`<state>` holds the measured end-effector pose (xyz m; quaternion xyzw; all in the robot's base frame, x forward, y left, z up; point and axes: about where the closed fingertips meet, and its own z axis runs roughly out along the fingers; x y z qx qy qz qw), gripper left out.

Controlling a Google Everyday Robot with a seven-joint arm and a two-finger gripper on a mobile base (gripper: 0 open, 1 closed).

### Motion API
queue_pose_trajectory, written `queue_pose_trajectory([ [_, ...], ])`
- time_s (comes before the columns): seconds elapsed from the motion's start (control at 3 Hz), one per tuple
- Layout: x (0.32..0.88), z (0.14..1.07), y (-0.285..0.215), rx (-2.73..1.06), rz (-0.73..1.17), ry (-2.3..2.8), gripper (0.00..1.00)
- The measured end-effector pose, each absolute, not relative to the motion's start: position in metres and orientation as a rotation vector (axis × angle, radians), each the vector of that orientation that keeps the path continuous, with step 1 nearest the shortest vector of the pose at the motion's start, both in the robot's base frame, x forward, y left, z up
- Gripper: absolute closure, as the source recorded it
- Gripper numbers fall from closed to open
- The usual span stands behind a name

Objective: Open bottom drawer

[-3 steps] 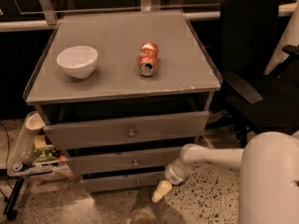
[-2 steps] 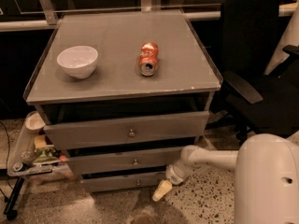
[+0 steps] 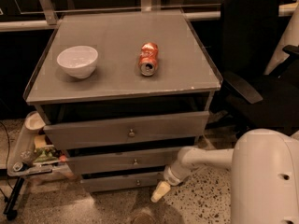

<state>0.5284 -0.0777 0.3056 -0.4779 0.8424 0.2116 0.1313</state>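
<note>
The grey cabinet has three drawer fronts. The bottom drawer [image 3: 117,182] is the narrowest and lowest, with a tiny round metal knob [image 3: 138,182] at its centre. My white arm reaches in from the lower right. My gripper [image 3: 160,192] hangs just right of the bottom drawer's front, near the floor, pointing down and left. It is a short way right of the knob and does not touch it.
A white bowl [image 3: 77,61] and a crushed red can [image 3: 148,59] lie on the cabinet top [image 3: 117,80]. A black office chair [image 3: 254,64] stands at the right. A cart with clutter [image 3: 32,153] stands at the left. Speckled floor lies below.
The view has not shifted; the arm and gripper stay in nearly the same place beside the bottom drawer.
</note>
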Motion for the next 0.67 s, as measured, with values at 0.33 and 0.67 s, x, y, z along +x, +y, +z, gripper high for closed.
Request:
queue_pose_trajectory([
  [0.33, 0.529, 0.283, -0.078, -1.363, 0.572, 2.466, 0.0],
  [0.67, 0.536, 0.259, -0.083, -1.317, 0.533, 2.471, 0.0],
])
